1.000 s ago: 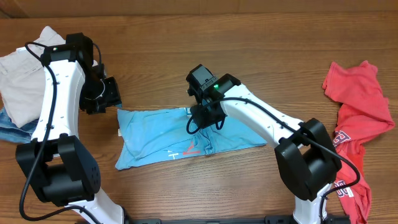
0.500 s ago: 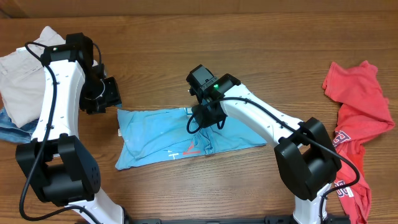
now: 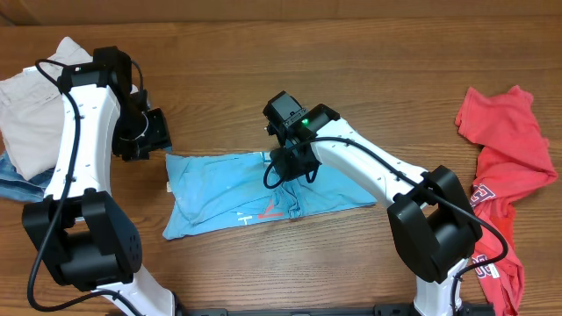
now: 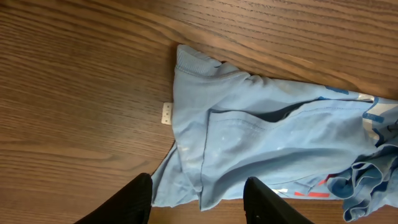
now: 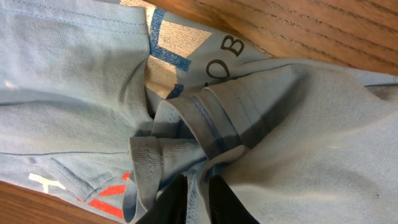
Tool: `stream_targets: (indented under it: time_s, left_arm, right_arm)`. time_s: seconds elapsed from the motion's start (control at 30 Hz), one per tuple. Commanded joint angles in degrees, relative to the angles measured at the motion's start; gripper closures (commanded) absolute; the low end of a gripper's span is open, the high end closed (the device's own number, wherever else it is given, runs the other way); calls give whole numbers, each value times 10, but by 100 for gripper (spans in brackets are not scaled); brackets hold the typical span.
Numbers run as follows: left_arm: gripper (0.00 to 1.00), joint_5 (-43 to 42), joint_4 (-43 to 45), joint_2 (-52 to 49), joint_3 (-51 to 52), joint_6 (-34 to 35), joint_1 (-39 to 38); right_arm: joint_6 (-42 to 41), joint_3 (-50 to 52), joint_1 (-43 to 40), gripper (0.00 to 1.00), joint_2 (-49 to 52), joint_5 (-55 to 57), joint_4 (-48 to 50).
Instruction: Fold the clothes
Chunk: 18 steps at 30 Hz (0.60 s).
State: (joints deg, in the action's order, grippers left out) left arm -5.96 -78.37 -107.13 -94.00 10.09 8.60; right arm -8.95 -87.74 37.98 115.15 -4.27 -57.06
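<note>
Right tool [image 5: 200, 198] at the bottom edge of its wrist view, fingers drawn nearly together and, by the look of the cloth squeezed between them, clamped on a bunched fold of the blue shirt [image 5: 74, 81]. From overhead, set down near the middle of that blue shirt [image 3: 219, 189], just left of the frame's centre. Cannot tell how many layers sit in the grip.

Left tool [image 4: 198, 200] at the bottom of its own wrist view, fingers wide apart, holding nothing, hovering over the shirt's rumpled edge. From overhead, parked just off the shirt's upper left corner.

Step in hand, as a judgement: gripping the fold to lay one part of the shirt over another. To do it well:
- Lift only enough to clear the layer beneath.
- Draw the fold straight along the shirt's long line, not at a slant.
- Avoid dragging the whole garment over the wood.
- Bring the left tool down near the small white tag [image 4: 166, 112] to pin that end before pulling.
- Flatten the ridges near the printed lettering before letting go.

Further out, a table [image 3: 369, 53] of brown wood grain under everything. A red shirt [image 3: 505, 158] crumpled at the right edge of the overhead frame, well apart from the blue one. A pile of pale clothes [image 3: 26, 96] at the upper left, with a strip of denim [image 3: 12, 186] showing at the left edge below it. Nothing of the room visible beyond the table.
</note>
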Motion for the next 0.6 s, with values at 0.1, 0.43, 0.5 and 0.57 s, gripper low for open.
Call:
stream_targets:
  time_s: [0.1, 0.43, 0.5, 0.57]
  left_arm:
    - [49, 6, 0, 16, -4, -14, 0]
    - [48, 6, 0, 16, -4, -14, 0]
    - [48, 6, 0, 16, -4, -14, 0]
    - [48, 6, 0, 16, -4, -14, 0]
  right_arm:
    - [2, 0, 0, 84, 8, -14, 2]
    - [-5, 22, -1, 85, 8, -11, 16]
    - [-5, 22, -1, 89, 8, -11, 19]
    - [-5, 22, -2, 96, 8, -9, 19]
